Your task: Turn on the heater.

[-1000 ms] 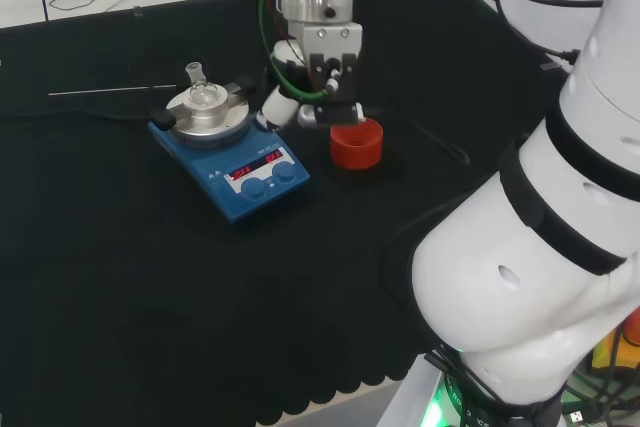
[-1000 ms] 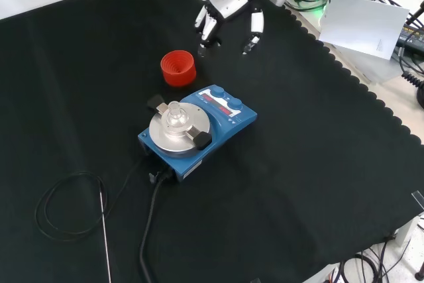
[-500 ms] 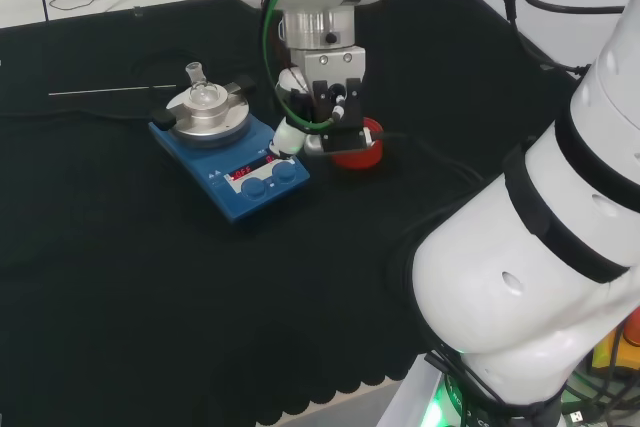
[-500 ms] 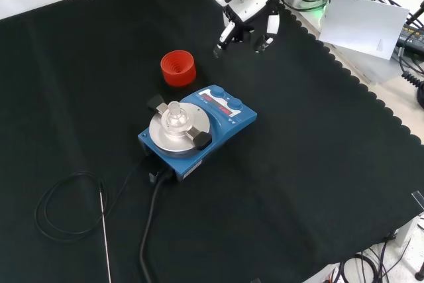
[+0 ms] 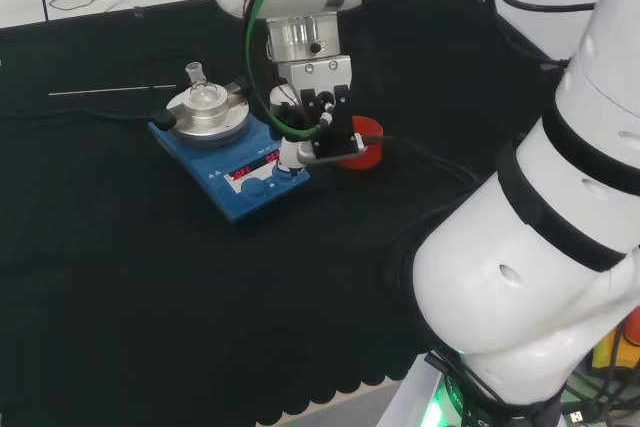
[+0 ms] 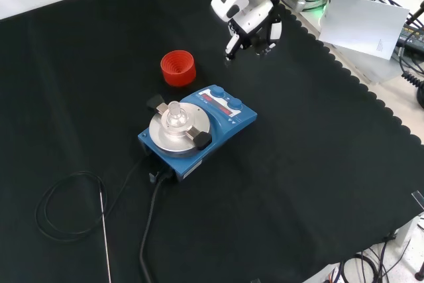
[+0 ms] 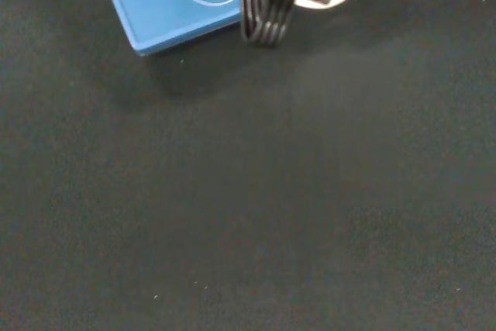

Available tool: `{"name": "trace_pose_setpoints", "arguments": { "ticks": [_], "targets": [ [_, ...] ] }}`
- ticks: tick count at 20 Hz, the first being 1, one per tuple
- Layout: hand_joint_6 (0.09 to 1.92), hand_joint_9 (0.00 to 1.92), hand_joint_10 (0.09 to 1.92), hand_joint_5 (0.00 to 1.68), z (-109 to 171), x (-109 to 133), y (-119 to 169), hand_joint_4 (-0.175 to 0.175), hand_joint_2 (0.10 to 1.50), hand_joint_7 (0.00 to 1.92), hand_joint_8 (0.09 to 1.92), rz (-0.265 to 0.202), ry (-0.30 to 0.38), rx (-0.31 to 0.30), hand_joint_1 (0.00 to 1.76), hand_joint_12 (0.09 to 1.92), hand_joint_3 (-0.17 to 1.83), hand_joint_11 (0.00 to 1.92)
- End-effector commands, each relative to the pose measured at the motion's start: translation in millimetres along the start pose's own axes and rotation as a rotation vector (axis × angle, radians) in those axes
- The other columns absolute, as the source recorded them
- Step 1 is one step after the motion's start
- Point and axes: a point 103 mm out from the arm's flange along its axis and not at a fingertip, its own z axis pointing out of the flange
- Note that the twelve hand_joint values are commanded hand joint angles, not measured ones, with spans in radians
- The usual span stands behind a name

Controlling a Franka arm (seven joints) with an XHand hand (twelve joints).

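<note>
Hand [image 6: 250, 23]: while it hangs upper right of centre in the front view, fingers part-spread, loosely bent, holding nothing.
Pose: fingertips down, above the cloth beyond the blue heater [image 6: 199, 130].

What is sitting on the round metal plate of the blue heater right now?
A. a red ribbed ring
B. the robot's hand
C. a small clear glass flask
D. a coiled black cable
C: in the front view a small clear glass flask stands on the round metal plate of the blue heater.
</note>
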Motion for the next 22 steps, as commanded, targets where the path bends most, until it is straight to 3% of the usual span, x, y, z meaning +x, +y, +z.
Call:
{"name": "trace_pose_setpoints", "arguments": {
  "ticks": [1,11,21,22],
  "targets": [
    [0.55,1.63,1.50,0.32,12,12,11,-0.060,0.66,1.42,1.65,-0.006,-0.062,0.151,1.41,1.30,1.02,1.20],
    [0.30,1.64,1.50,0.31,26,22,23,-0.035,0.64,1.44,1.66,-0.025,-0.090,0.235,1.41,1.31,1.07,1.21],
    [0.24,1.64,1.51,0.33,35,32,30,-0.030,0.64,1.44,1.66,-0.037,-0.104,0.255,1.41,1.31,1.07,1.21],
    [0.24,1.64,1.51,0.33,35,41,29,-0.029,0.64,1.44,1.66,-0.029,-0.117,0.252,1.41,1.31,1.07,1.21]
  ]
}}
